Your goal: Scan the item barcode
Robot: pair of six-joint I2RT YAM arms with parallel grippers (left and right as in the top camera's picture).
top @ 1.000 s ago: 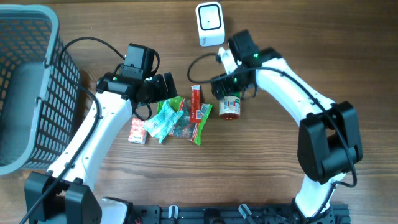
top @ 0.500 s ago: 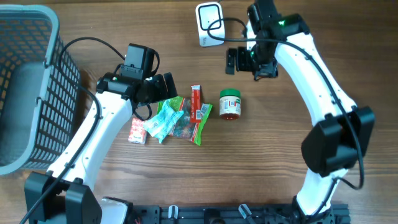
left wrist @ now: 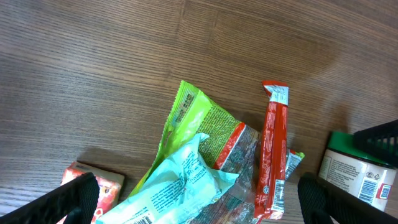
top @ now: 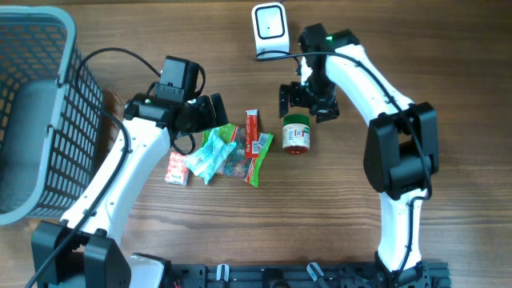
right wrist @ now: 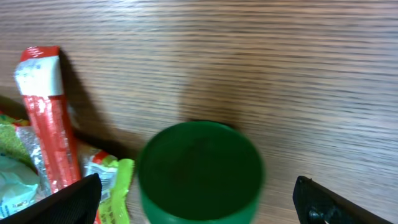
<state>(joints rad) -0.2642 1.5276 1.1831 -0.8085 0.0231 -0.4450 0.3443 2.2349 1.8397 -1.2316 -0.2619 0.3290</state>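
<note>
Green-lidded jar w/ white-red label point(top: 296, 134) stands free on wood table point(top: 360, 240), beside snack packets point(top: 228, 152), near white scanner point(top: 270, 30) | right gripper point(top: 306, 100) above lid, jaws wide, empty, prob. set to straddle it | left gripper point(top: 204, 126) wide, empty, over packets | jar axis looks vertical, lid up; barcode faces left arm

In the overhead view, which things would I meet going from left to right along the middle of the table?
basket → red box → teal packet → red stick → jar
</note>
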